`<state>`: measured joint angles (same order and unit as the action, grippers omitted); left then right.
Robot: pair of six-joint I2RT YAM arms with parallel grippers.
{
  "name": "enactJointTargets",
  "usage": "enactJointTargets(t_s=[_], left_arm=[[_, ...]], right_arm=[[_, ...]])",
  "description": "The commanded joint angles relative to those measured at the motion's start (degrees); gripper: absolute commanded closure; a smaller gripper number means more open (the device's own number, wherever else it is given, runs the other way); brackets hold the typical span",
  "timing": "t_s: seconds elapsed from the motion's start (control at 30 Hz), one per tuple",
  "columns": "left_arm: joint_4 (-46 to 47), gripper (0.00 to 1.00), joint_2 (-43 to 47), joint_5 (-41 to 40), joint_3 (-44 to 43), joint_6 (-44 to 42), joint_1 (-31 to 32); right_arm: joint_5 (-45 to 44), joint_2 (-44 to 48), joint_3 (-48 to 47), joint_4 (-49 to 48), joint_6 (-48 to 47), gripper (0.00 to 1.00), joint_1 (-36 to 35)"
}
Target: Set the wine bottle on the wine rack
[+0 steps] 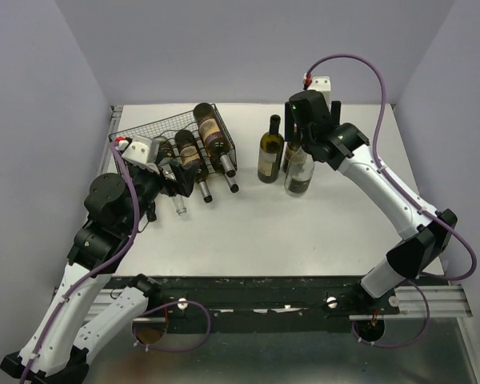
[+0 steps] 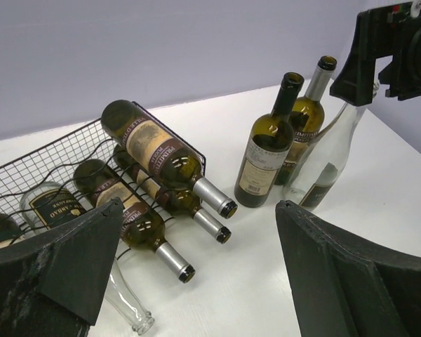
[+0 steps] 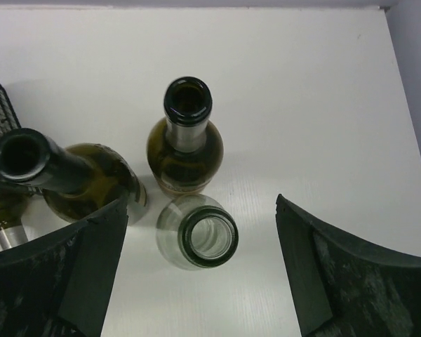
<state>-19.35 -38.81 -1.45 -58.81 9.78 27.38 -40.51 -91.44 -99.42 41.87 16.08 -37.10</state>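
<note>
My right gripper (image 3: 201,202) spread wide over the clear bottle (image 3: 197,241).
Green bottles (image 3: 186,151) crowd its left, open table (image 3: 323,105) right; my left gripper (image 2: 200,207) gapes by the rack (image 2: 28,165).

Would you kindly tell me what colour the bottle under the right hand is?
The bottle is clear, colourless glass, best seen in the right wrist view.

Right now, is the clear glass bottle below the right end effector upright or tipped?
Upright: the clear glass bottle stands on its base on the table, open mouth pointing up into the right wrist camera.
</note>
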Motion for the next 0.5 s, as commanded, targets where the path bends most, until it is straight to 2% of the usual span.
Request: enactJointTargets(t_s=[0.0, 0.1, 0.23, 0.33, 0.4, 0.47], left_arm=[[1.25, 0.01, 0.40, 0.93, 0.10, 1.21, -0.22], [0.72, 0.01, 0.40, 0.49, 0.36, 1.12, -0.22], [0.20, 0.01, 0.66, 0.05, 0.62, 0.85, -0.22], [0.37, 0.01, 0.75, 0.13, 1.06, 0.68, -0.22], [0.54, 0.01, 0.58, 0.57, 1.24, 0.50, -0.31], [0.98, 0.01, 0.57, 1.36, 1.50, 0.33, -0.30]], right_arm=[[5.25, 1.26, 3.96, -0.55, 2.91, 0.11, 2.73], [7.37, 1.53, 6.51, -2.93, 3.00, 0.18, 3.70], [7.81, 0.83, 6.52, -2.76, 2.73, 0.38, 4.06], [7.82, 0.65, 6.17, -2.06, 2.38, 0.47, 4.14], [7.99, 0.91, 5.99, -1.70, 2.47, 0.58, 4.14], [8.87, 1.00, 5.20, -1.00, 2.29, 0.74, 4.06]])
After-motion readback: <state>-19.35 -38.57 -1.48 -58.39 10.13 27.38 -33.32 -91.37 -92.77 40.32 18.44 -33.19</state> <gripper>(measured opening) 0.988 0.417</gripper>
